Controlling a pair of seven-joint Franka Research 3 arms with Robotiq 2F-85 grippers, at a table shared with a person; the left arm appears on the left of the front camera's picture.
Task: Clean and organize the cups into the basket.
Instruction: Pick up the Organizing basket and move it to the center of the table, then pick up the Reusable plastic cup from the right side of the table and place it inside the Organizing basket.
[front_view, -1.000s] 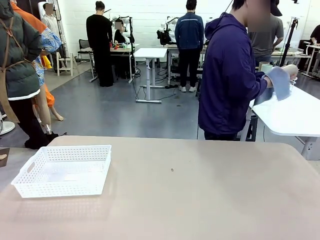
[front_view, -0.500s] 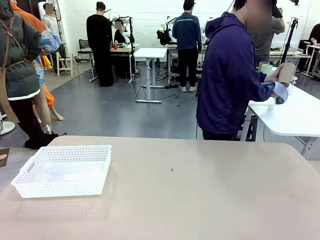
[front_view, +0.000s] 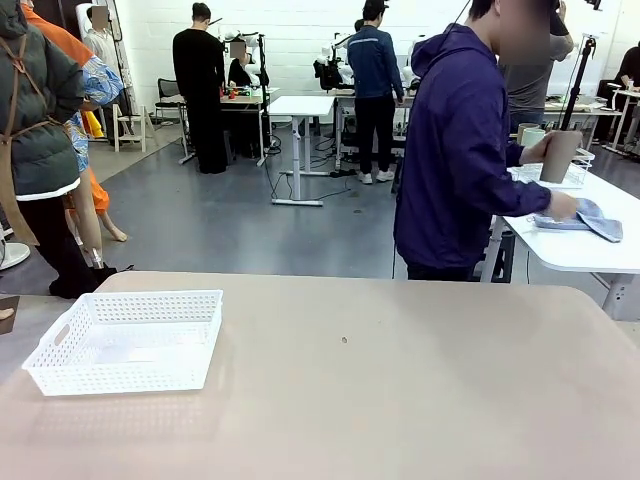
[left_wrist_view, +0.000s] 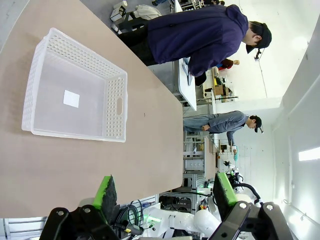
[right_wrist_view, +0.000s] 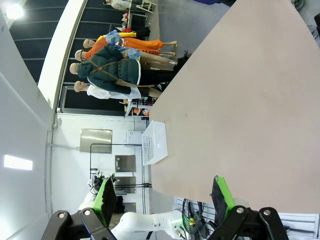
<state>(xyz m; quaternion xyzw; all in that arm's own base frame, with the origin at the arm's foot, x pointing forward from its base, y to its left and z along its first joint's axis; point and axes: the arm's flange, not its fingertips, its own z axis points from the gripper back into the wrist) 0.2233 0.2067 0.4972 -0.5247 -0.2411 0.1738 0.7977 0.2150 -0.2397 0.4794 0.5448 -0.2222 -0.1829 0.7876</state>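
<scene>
I see my tan worktop (front_view: 420, 400) carrying the basket (front_view: 120, 378) at its left and a dark speck (front_view: 344, 340) mid-surface.

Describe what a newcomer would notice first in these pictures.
A person in a purple jacket stands at the far right, holding a tan cup at a white side table, other hand on a blue cloth. The white basket sits empty on the left of the tan table.
</scene>
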